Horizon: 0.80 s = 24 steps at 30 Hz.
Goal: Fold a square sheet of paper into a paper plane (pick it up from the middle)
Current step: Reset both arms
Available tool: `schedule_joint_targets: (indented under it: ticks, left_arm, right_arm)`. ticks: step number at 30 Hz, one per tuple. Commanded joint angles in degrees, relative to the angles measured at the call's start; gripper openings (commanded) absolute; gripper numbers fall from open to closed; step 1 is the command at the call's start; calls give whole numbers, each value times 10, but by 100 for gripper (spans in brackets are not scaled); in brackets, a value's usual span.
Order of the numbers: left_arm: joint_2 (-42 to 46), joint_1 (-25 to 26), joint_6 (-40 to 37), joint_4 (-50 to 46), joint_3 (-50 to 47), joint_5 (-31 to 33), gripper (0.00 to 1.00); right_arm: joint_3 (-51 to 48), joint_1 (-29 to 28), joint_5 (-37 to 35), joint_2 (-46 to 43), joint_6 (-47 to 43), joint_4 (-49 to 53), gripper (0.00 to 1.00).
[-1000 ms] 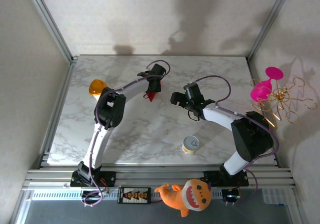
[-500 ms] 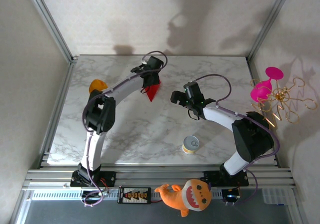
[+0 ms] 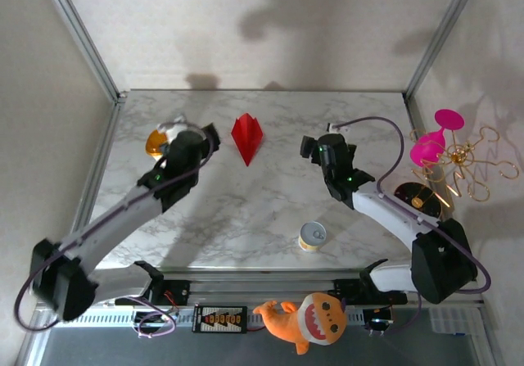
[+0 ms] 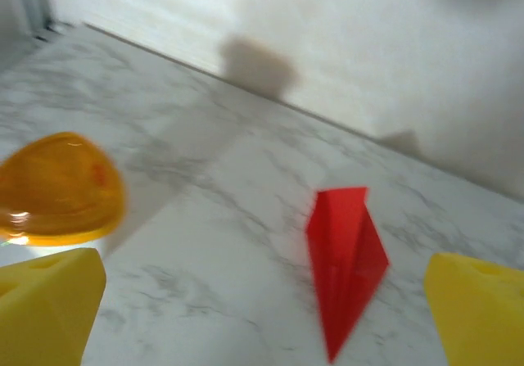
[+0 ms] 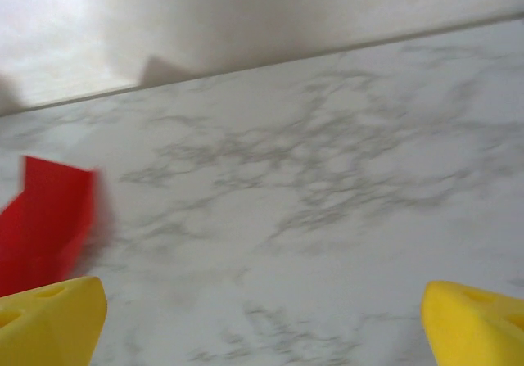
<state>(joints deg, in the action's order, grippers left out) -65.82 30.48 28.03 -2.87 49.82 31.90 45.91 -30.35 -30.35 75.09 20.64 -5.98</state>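
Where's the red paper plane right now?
From above, the paper plane lies at the far middle of the table, between the left hand and right hand, touching neither.

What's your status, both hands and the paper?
Left hand open, empty. Right hand open, empty. Red folded pointed paper plane lying free on marble table, between the hands. Nothing blocking it.

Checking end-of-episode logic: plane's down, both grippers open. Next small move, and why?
Probably draw both arms back toward their bases and stop. The paper plane lies folded and free on the table, and the left gripper and right gripper stand open either side of it, holding nothing; no fold seems outstanding.
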Motion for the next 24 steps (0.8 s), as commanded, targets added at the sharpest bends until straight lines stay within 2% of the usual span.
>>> schedule_joint_targets:
  ticks: [1,4,9,14,19,24]
  left_arm:
    - [87,-9,-5,93,-110,135,99]
    - [165,-25,-28,157,-220,205,99]
    - [240,-61,-72,272,-356,251,99]
    - [241,-112,-73,326,-404,208,100]
    - [204,-151,-175,450,-443,141,100]
    - [125,-213,-179,556,-468,25,100]
  right_arm:
    - [-54,7,-120,-13,-82,-77,99]
    - [-90,34,-142,-14,-92,-106,99]
    - [-173,90,-137,-21,-110,-212,99]
    - [-307,118,-64,-48,-243,-457,99]
    - [-365,160,22,-43,-254,-541,99]
    - [-384,193,105,-3,-248,-624,99]
